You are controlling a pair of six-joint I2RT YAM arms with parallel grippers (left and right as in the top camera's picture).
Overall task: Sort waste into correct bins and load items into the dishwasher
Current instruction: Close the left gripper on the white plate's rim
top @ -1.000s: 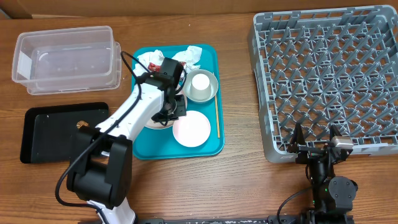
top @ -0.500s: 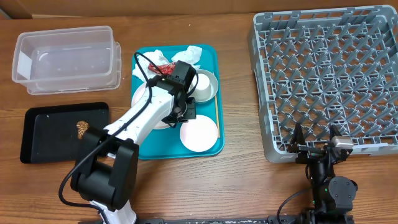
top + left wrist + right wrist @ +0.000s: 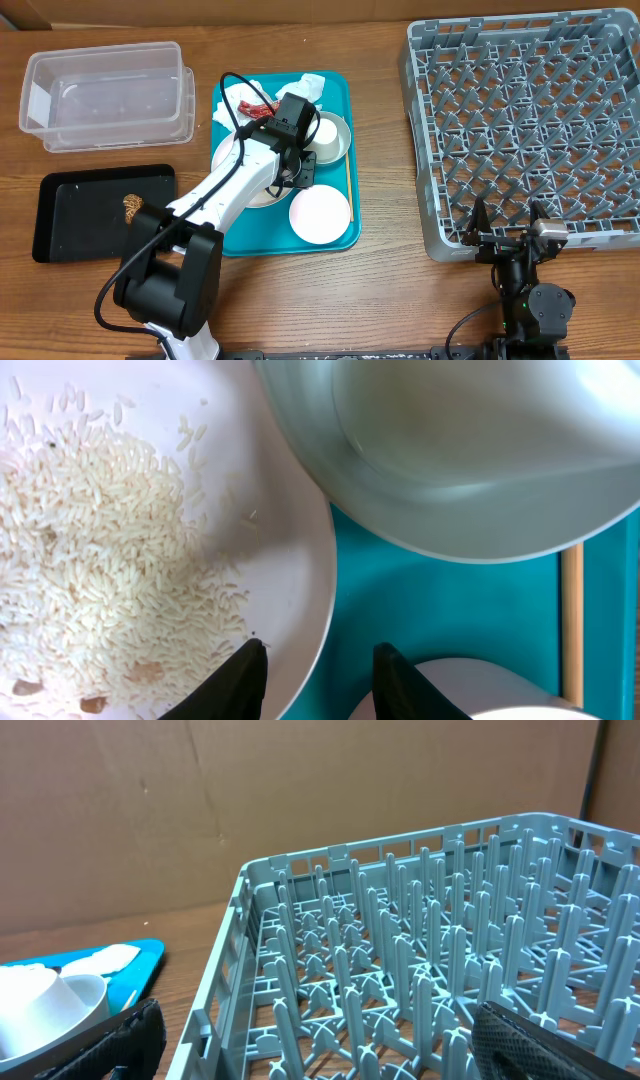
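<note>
The left fingers [image 3: 243, 682] hang over the teal tray [image 3: 440, 600] in the centre of the overhead view, tips pointing down at the right-hand edge of the large white plate [image 3: 285, 550]. They stand partly open and clamp nothing: in the left wrist view teal shows in the gap between them. One tip sits over the plate surface and the other over the tray just beside the pinkish dish [image 3: 450, 695], so the plate rim passes between the two. The rim runs from upper centre to lower centre of that view, roughly across the line along which the fingers close, which suits a pinch on the edge. The body of the plate lies toward the left of the wrist frame and carries a spread of white rice [image 3: 100, 560]. The grey-rimmed bowl [image 3: 450, 460] fills the upper right and overlaps the plate edge from above; whether it touches the plate cannot be told. The wooden stick [image 3: 571, 620] lies along the right margin, its long axis parallel to the tray edge. The right fingers [image 3: 130, 1040] stand fully apart and empty at the lower right of the counter [image 3: 400, 300], beside the near edge of the dish rack [image 3: 530, 130] and well apart from the plate, so the left arm is the nearer one. The rice probably has to be emptied before the plate goes to the rack; tilt during the lift is the risk
</note>
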